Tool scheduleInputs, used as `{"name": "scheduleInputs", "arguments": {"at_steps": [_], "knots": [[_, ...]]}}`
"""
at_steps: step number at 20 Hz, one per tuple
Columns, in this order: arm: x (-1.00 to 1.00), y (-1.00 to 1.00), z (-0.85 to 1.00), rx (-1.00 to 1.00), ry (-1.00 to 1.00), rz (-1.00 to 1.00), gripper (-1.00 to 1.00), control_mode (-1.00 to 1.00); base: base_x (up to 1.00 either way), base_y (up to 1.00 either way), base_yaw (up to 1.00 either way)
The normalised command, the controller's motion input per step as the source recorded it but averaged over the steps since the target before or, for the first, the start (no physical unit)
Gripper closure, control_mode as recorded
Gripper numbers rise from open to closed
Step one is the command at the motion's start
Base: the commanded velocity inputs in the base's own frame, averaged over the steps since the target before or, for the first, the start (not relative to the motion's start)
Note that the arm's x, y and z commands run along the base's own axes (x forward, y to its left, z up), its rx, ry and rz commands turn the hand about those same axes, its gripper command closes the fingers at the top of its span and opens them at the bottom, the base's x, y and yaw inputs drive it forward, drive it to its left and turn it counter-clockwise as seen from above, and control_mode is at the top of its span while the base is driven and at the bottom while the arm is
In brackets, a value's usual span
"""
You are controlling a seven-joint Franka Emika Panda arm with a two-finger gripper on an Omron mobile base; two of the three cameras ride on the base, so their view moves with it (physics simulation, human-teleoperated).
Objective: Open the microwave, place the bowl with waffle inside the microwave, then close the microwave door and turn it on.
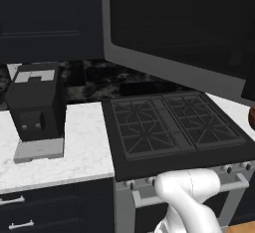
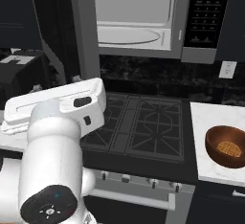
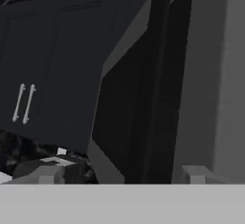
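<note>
The microwave (image 2: 139, 22) hangs above the stove with its pale cavity and round turntable exposed. The microwave door (image 1: 174, 23) stands swung open to the left, a black panel edged in grey. In the hand view its dark vertical handle (image 3: 159, 74) runs just ahead of my gripper (image 3: 123, 175). The two fingertips (image 3: 48, 174) are wide apart and open, with nothing between them. The reddish-brown bowl (image 2: 226, 146) with a waffle inside sits on the white counter to the right of the stove. A sliver of the bowl (image 1: 252, 117) shows at the right edge of the left base view.
A black gas stove (image 1: 174, 127) lies under the microwave. A black coffee machine (image 1: 36, 110) stands on the white counter (image 1: 84, 152) to the left. Dark cabinets (image 3: 52, 65) with pale handles hang to the left of the door. A wall socket (image 2: 228, 69) is behind the bowl.
</note>
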Motion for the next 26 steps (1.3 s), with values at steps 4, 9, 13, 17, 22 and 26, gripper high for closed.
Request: {"name": "scheduleInputs", "arguments": {"at_steps": [4,9,13,17,22,26], "knots": [[-0.6,-0.44,0.2,0.18,-0.16,0.0,-1.0,-1.0,0.0,0.0,0.0],[0.06,-0.8,0.1,0.15,-0.01,0.01,-1.0,-1.0,0.0,0.0,0.0],[0.21,-0.74,-0.03,0.07,0.0,0.09,-1.0,-1.0,0.0,0.0,0.0],[0.35,-0.3,-0.26,0.04,0.0,0.22,-1.0,-1.0,0.0,0.0,0.0],[0.12,-0.11,-0.2,0.04,0.0,0.3,-1.0,-1.0,0.0,0.0,0.0],[0.12,0.07,-0.16,0.02,0.01,0.35,-1.0,-1.0,0.0,0.0,0.0]]}}
